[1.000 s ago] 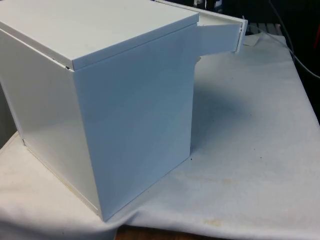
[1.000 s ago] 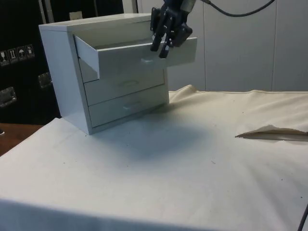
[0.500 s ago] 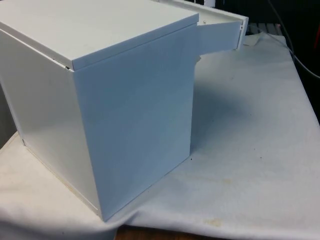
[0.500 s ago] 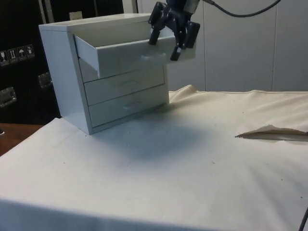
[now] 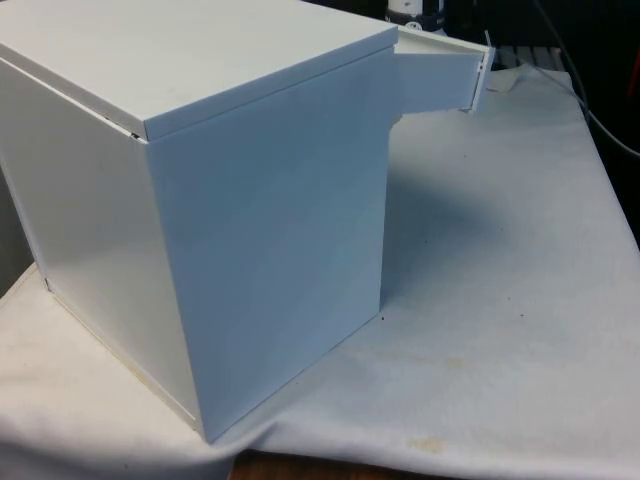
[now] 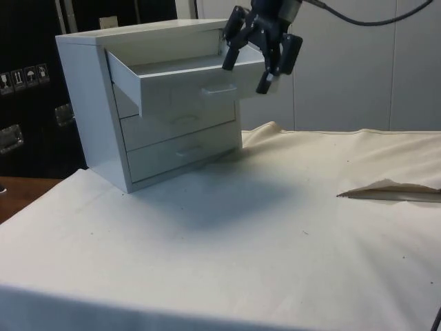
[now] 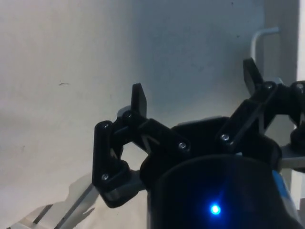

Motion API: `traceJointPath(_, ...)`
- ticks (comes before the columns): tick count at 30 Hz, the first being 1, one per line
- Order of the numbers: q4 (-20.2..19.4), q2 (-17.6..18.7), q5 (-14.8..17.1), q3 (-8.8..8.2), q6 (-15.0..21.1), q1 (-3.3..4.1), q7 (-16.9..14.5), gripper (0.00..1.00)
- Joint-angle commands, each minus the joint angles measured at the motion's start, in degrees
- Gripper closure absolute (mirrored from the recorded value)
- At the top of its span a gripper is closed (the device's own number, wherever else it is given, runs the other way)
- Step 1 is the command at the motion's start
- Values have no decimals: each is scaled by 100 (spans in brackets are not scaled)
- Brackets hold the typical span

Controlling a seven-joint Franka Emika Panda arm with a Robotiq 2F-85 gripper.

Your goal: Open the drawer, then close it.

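The white chest of drawers [image 6: 96,103] stands on the cloth, and in the front view its blank side [image 5: 260,230] faces the camera. Its top drawer [image 6: 179,79] is pulled out, and it juts past the chest at the front view's right [image 5: 435,80]. The drawer's handle [image 6: 219,88] is free. My black gripper [image 6: 246,76] hangs open just off the drawer front, near its far end, with nothing between the fingers. In the wrist view the gripper [image 7: 194,86] is spread wide above the cloth, and the handle [image 7: 259,40] lies beside one fingertip [image 7: 251,71].
The two lower drawers [image 6: 180,136] are shut. A raised fold in the cloth [image 6: 389,189] lies at the side view's right. Cables [image 5: 600,110] run along the table's edge at the front view's right. Open cloth [image 6: 227,234] stretches in front of the chest.
The gripper has opened, let go of the drawer's handle and drawn a little away from the drawer front. The top drawer stays pulled out.
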Motion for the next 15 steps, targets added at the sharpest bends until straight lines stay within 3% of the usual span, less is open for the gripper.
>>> traceJointPath(1, -23, 23, -23, 86, -40, -17, 86, 0)
traceJointPath(5, -97, 86, -11, 172, -52, 23, 178, 0)
traceJointPath(6, -115, 46, 0, 126, -29, 23, 120, 0)
traceJointPath(7, -120, 138, -6, 206, -52, 52, 212, 0)
traceJointPath(15, -74, 430, 74, 384, -80, 206, 321, 0)
